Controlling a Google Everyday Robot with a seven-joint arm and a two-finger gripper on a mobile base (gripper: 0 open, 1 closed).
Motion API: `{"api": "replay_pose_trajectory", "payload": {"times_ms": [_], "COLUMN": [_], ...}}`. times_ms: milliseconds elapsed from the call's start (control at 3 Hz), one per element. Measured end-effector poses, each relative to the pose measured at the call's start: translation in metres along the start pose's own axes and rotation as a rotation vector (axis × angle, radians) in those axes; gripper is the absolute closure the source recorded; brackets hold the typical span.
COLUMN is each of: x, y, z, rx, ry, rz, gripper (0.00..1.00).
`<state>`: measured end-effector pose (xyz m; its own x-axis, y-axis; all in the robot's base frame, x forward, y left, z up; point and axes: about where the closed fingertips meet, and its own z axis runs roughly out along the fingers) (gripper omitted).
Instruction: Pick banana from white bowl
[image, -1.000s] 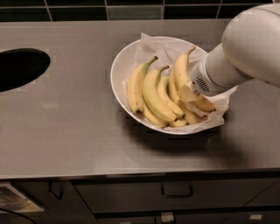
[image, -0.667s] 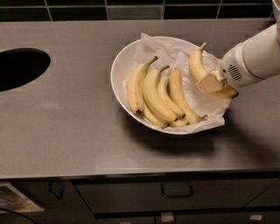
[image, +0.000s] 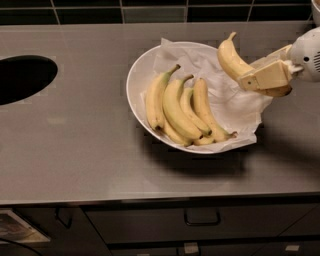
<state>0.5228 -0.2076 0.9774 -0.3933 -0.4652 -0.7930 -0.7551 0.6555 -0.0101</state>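
Single camera view, looking down on the table (image: 75, 150).

End effector (image: 251, 74): at the right edge of the view, up above the right rim of the white bowl (image: 133, 85). Its tan fingers (image: 265, 76) are pinched on the banana (image: 231, 60), one finger in front of the fruit and one behind it. The white wrist housing runs out of view to the right.

Banana: clear of the bowl, held in the air over the bowl's right edge and the overhanging paper. The pale stem points up. The body curves down and to the right; its lower part is hidden behind the near finger, and the far end shows just below that finger. It touches none of the other fruit.

White bowl: sits on the table right of centre, with a shadow on the table at its front. The crumpled paper lining (image: 225, 107) spills over the rim at the right and front. Four bananas (image: 175, 107) lie side by side in the left half — stems toward the back, tips bunched near the front rim.

Other: a dark oval opening (image: 22, 77) in the table at far left, well apart from the bowl. Dark tiles (image: 150, 10) run along the back. A drawer handle (image: 202, 218) shows below the table's front edge.
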Motion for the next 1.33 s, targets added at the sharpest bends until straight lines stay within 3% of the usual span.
{"api": "replay_pose_trajectory", "payload": {"times_ms": [333, 667, 1000, 1333], "x": [-0.036, -0.056, -0.058, -0.046], "y": [0.034, 0.061, 0.086, 0.118], "z": [-0.022, -0.042, -0.036, -0.007], "rx": [-0.175, -0.282, -0.427, -0.611], "ry": [-0.113, -0.163, -0.149, -0.086], "rz": [-0.104, -0.172, -0.197, -0.190], "gripper": [1.00, 1.00, 1.00, 1.00]}}
